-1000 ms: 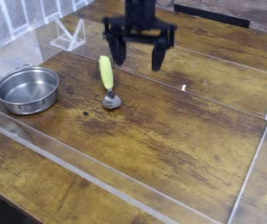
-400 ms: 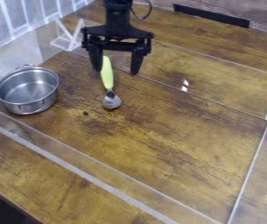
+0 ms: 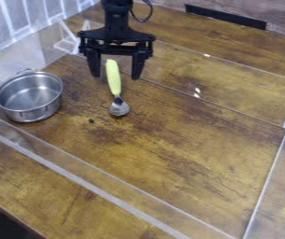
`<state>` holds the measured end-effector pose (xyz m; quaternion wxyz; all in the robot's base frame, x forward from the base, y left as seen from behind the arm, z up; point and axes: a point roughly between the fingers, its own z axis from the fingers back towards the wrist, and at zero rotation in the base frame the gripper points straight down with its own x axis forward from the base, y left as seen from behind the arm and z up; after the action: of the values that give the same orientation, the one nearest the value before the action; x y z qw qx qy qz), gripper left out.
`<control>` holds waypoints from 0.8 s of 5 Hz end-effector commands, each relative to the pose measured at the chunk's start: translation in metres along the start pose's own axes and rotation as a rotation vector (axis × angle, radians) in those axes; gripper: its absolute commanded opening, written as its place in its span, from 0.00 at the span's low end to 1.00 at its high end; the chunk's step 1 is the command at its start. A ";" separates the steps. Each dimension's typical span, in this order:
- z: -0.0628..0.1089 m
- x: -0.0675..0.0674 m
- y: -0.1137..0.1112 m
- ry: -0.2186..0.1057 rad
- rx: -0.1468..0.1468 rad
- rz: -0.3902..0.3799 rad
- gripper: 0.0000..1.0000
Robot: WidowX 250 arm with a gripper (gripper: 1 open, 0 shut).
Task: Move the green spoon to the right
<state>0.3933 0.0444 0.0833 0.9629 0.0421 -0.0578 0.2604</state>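
Above the upper centre of the frame we see a black two-fingered robot gripper [image 3: 115, 68] pointing down at a dark, knotty wooden table [image 3: 194, 140], its jaws spread wide and gripping nothing. Its two dark fingers [image 3: 139, 65] straddle the upper part of a small slim green spoon with a bright yellow-green handle and a small round grey metal bowl [image 3: 113, 84]; we cannot tell whether either finger touches the handle. The green spoon lies flat on the wood, left of centre in the upper half of the frame, its handle pointing up toward the gripper and its grey bowl resting nearest us, just below the fingertips. To the left, near the frame's left edge, stands a round shiny steel pot with small side handles [image 3: 29, 95], well apart from the spoon and upright. Clear plastic walls [image 3: 57, 173] run across the table in the lower left and along the right side, fencing in the working area. In the upper left corner we make out pale vertical slats [image 3: 26, 19] and a small clear angled stand [image 3: 72, 37] beside them.
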 end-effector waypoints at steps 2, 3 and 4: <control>-0.014 0.002 -0.010 -0.014 -0.002 -0.019 0.00; -0.016 0.005 -0.006 -0.017 -0.017 -0.118 0.00; 0.004 0.009 -0.018 -0.035 -0.017 -0.114 0.00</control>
<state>0.4056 0.0403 0.0605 0.9752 0.0450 -0.0384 0.2132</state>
